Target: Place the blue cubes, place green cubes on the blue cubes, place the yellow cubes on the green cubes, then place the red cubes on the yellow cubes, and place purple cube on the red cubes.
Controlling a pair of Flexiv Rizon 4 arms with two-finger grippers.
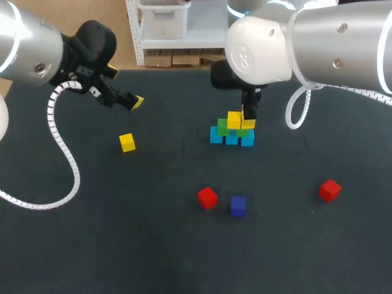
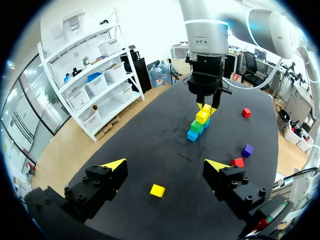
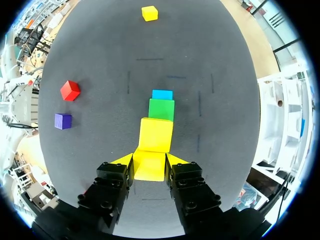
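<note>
Yellow cube [image 3: 149, 167] clamped in right gripper [image 3: 150, 161], over cube stack [image 1: 231, 137].

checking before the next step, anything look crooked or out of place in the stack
Nothing stands out: the stack looks square, and the right gripper holds a yellow cube level at its top.

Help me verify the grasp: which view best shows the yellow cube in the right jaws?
The right wrist view: the held yellow cube fills the gap between both fingers, touching each. The head view shows it small, partly behind a finger; the left wrist view shows it far off and tiny.
</note>
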